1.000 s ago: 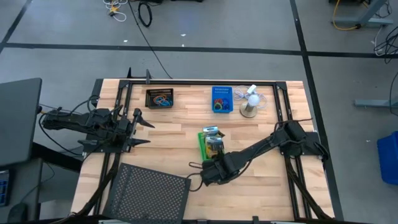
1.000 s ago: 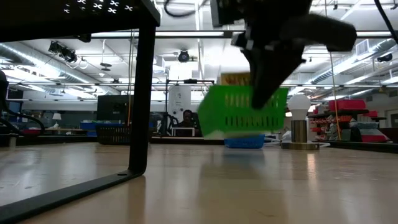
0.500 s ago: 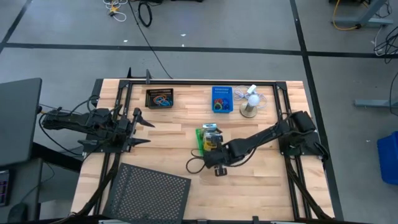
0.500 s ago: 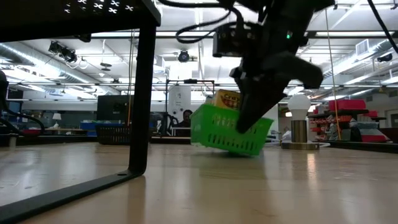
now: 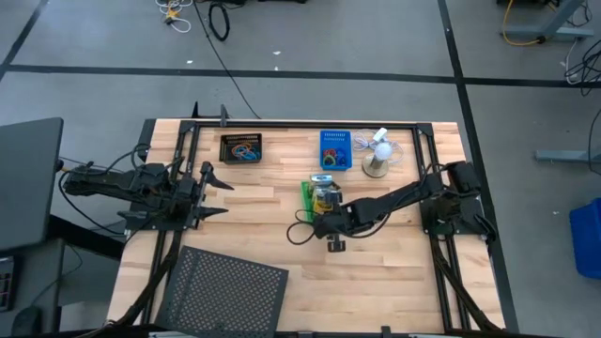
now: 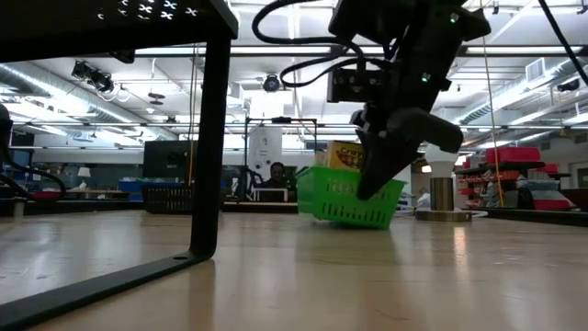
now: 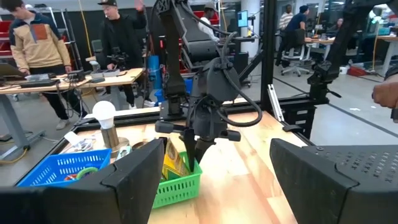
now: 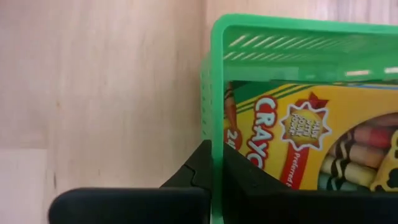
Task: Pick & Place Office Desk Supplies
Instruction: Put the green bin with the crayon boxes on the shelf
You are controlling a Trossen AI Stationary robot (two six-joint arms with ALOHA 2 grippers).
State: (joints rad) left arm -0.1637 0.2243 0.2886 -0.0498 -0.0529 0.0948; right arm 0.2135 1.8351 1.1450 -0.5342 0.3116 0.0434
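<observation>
Right gripper (image 6: 372, 179) clamped on the wall of the green bin (image 6: 351, 198), mid-table.

Three small bins are on the wood: the green one (image 5: 320, 199) near the middle, tilted in the low view with its near end raised, plus a black bin (image 5: 241, 148) and a blue bin (image 5: 334, 149) along the far edge, both holding coloured rubber-band loops (too small to count). One yellow crayon box (image 8: 311, 149) sits inside the green bin, whose rim is pinched between the right fingers (image 8: 199, 168). One white bulb lamp (image 5: 377, 155) stands just beside the blue bin. The left gripper (image 5: 214, 192) waits at the left side, fingers spread and empty, above one black mesh tray (image 5: 225, 299) at the near edge.
</observation>
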